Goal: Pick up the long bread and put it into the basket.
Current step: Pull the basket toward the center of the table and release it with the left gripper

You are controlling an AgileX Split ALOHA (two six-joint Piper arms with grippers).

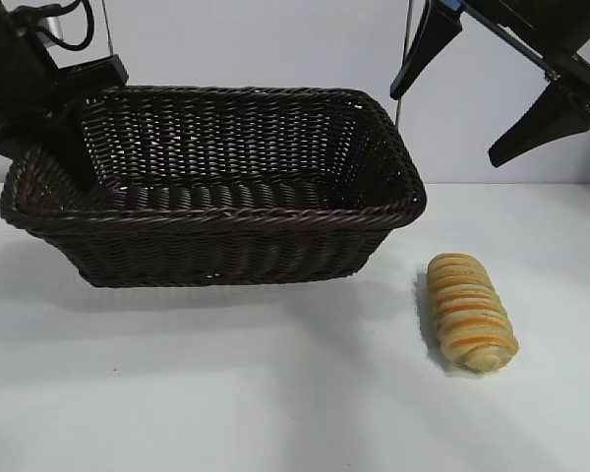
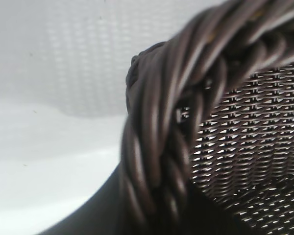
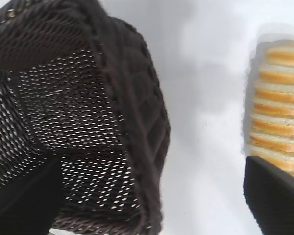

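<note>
The long bread (image 1: pixel 469 312), golden-tan with orange-brown stripes, lies on the white table to the right of the basket (image 1: pixel 226 218). It also shows in the right wrist view (image 3: pixel 279 107). My right gripper (image 1: pixel 445 127) hangs open and empty high above the basket's right end and the bread; in its own view (image 3: pixel 147 210) one finger is over the basket (image 3: pixel 137 98) and the other is by the bread. My left gripper (image 1: pixel 49 147) straddles the basket's back left rim, which fills its own view (image 2: pixel 176 98), and looks shut on it.
The white table (image 1: pixel 275 393) runs in front of the basket and round the bread. A pale wall stands behind. Nothing else lies on the table.
</note>
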